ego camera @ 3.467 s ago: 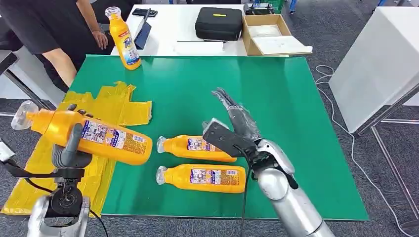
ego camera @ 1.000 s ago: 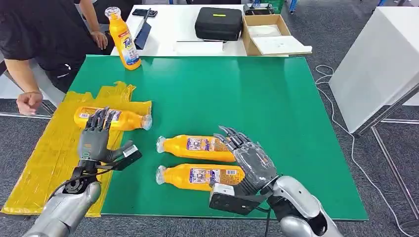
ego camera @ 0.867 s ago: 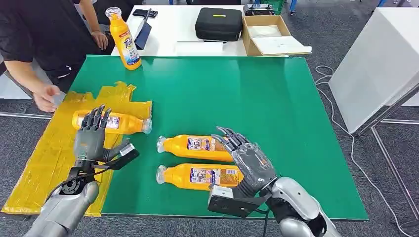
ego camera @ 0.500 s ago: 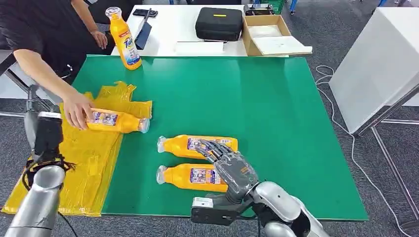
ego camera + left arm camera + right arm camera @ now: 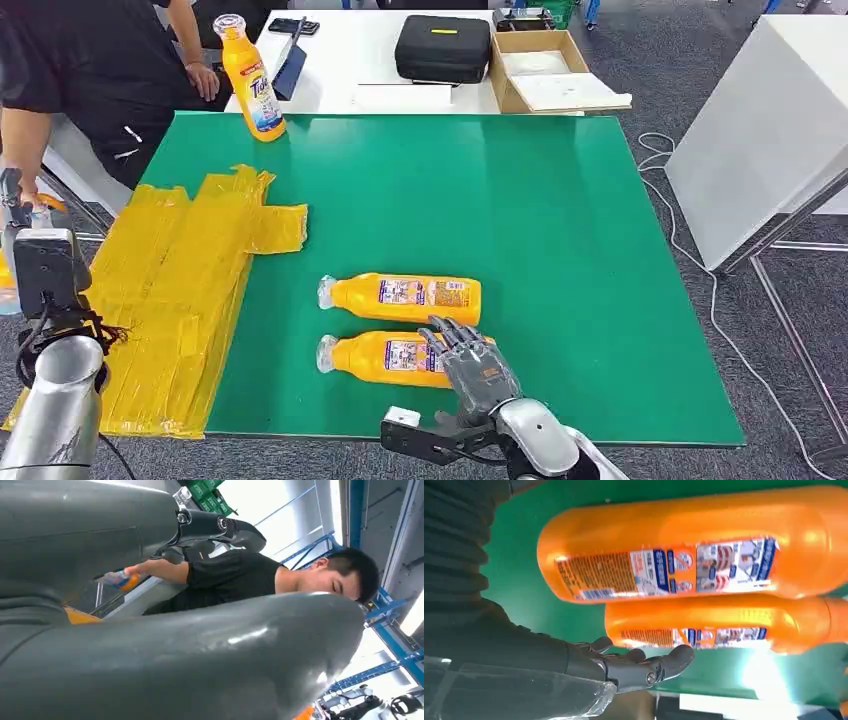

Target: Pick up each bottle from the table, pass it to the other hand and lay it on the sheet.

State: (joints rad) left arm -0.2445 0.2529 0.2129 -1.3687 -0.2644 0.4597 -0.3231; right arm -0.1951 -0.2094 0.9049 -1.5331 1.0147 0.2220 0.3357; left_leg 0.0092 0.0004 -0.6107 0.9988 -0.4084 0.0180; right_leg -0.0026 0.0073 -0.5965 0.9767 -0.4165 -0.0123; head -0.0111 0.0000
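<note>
Your right hand (image 5: 470, 362) rests over the base end of the nearer bottle (image 5: 385, 357), which lies on its side on the green table (image 5: 560, 220). The fingers (image 5: 644, 667) are spread and extended, palm down; in the right wrist view they stretch out alongside the bottle's body rather than wrapping it, so you have no grasp on it, and the hand reads as released, holding nothing.

The farther bottle (image 5: 400, 297) lies just beyond it, parallel, with both caps pointing toward your left side. The 2 bottles lie close together, and I cannot tell whether they touch.

The yellow sheet (image 5: 170, 280) lies at the table's left edge, crumpled and partly hanging over the side. A 3rd bottle (image 5: 250, 80) stands upright at the far left corner of the green surface.

Your left arm (image 5: 50, 420) is raised off to the left of the table, beside the sheet. Your left hand (image 5: 200, 645) appears up close in the left wrist view as large grey surfaces; I cannot tell whether it is open or clenched.

A person in a black shirt (image 5: 90, 60) stands beyond the far left corner, and in the left wrist view that person holds an orange bottle (image 5: 120, 578) in one outstretched hand.
</note>
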